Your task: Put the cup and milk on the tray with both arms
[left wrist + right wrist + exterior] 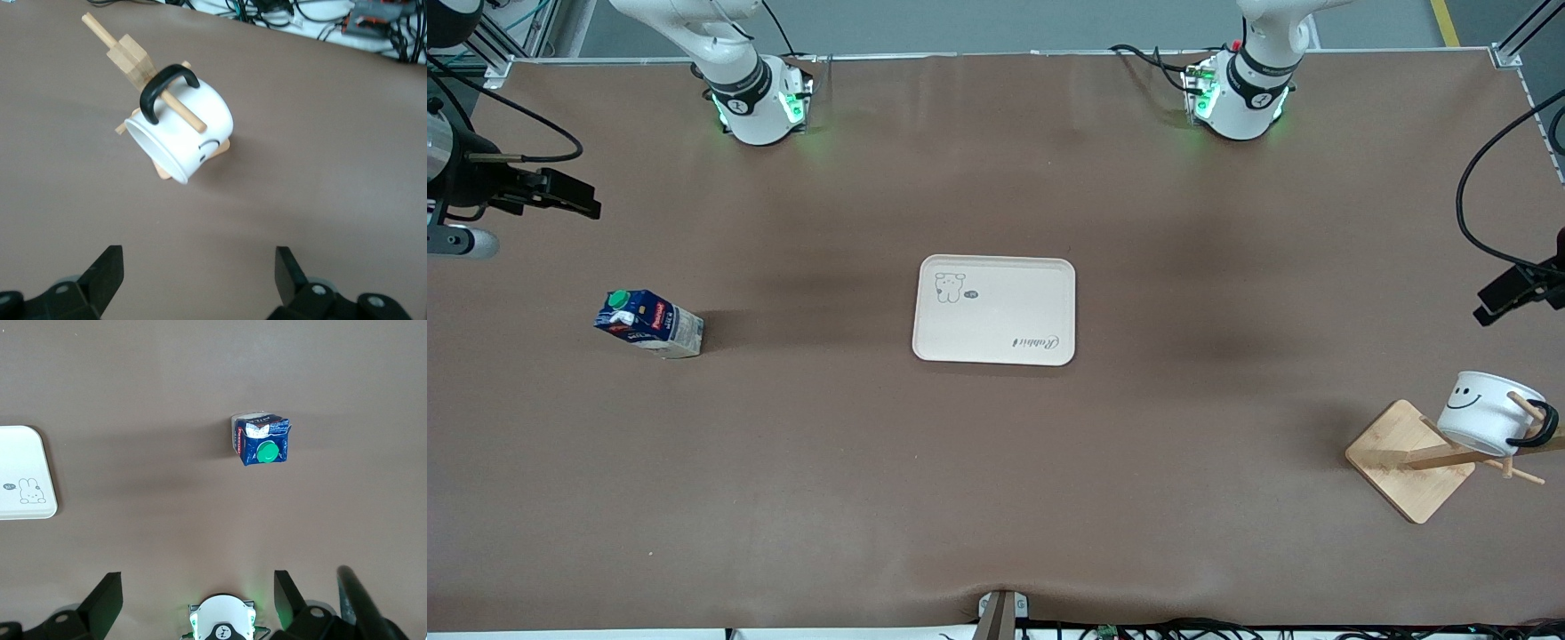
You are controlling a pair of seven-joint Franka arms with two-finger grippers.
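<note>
Both arms are high at the ends of the brown bench (996, 498), nothing yet grasped. The right gripper (193, 600), fingers wide and empty, hangs over the upright milk (649, 324), green cap uppermost, long axis vertical, at the right arm's end. The left gripper (199, 277), fingers equally wide, looks down on the cup (1485, 412), hung by its black handle on a wooden rack (1409, 460), mouth tilted downward. The empty tray (994, 310) lies mid-bench. Next, by appearance: each arm must descend and close on its item.
</note>
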